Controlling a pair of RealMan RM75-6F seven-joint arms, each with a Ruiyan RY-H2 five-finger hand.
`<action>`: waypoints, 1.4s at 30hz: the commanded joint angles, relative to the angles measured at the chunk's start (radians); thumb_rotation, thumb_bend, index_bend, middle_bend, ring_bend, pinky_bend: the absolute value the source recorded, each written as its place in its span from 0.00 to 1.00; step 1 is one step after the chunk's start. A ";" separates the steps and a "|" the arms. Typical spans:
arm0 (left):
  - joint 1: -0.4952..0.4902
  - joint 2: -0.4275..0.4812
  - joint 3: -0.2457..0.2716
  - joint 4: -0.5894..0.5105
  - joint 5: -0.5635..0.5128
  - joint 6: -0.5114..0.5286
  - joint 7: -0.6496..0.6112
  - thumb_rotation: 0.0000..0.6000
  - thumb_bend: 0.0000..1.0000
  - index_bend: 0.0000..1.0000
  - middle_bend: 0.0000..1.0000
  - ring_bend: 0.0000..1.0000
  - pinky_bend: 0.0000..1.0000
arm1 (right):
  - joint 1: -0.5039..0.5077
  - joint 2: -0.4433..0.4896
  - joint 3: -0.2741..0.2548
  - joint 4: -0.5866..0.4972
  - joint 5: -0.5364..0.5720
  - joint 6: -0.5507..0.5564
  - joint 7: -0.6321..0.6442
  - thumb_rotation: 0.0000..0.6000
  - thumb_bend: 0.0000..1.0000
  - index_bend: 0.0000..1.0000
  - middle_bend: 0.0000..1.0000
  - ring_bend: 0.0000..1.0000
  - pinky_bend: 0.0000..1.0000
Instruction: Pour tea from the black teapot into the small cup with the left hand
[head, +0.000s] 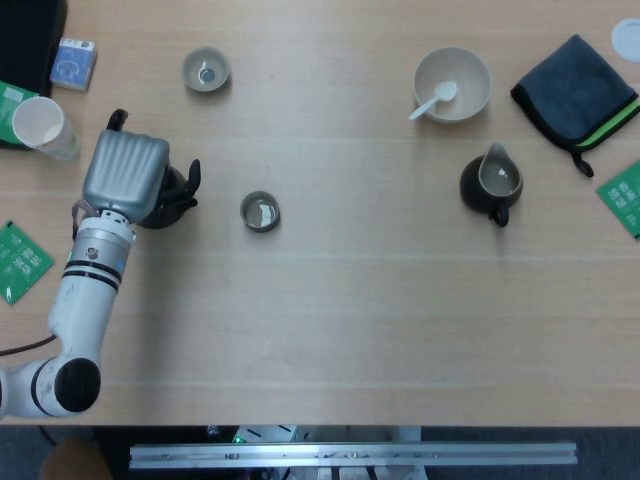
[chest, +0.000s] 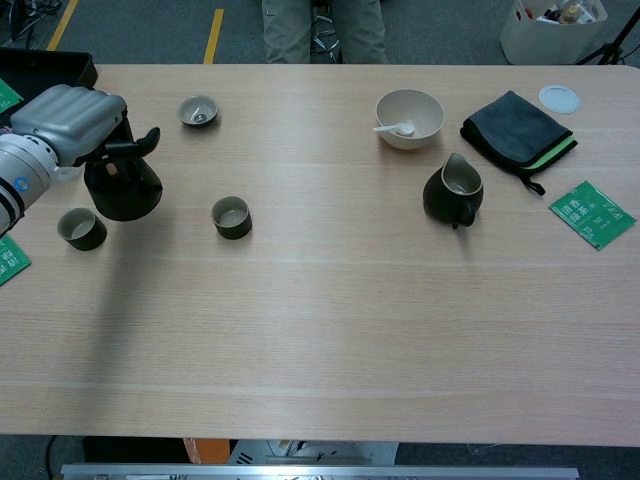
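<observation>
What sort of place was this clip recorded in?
Probably a lab or workshop staged for a tea-pouring demo: a wooden table laid with a black teapot and small cups, yellow floor tape behind it, and a white storage bin on the floor.

The head view looked straight down on the table (head: 350, 330) from above, from rather high. The chest view looked from lower, at a slant across the same table toward the floor (chest: 450, 30) behind it. Both views showed the teapot (head: 175, 195) and the bowl (chest: 410, 118).
</observation>
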 joint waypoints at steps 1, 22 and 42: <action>0.006 -0.005 -0.003 0.009 0.018 0.004 -0.011 0.02 0.46 1.00 1.00 1.00 0.17 | 0.000 0.000 0.000 -0.001 0.000 0.000 -0.002 1.00 0.01 0.18 0.20 0.13 0.14; 0.010 -0.026 -0.034 0.006 0.098 0.012 -0.020 0.01 0.46 0.96 1.00 1.00 0.17 | 0.000 0.005 0.000 -0.015 -0.005 0.008 -0.006 1.00 0.01 0.18 0.20 0.13 0.14; 0.026 -0.058 -0.037 0.038 0.169 0.046 -0.014 0.26 0.46 0.92 1.00 1.00 0.17 | -0.006 0.007 -0.003 -0.009 -0.004 0.008 0.006 1.00 0.01 0.18 0.20 0.13 0.14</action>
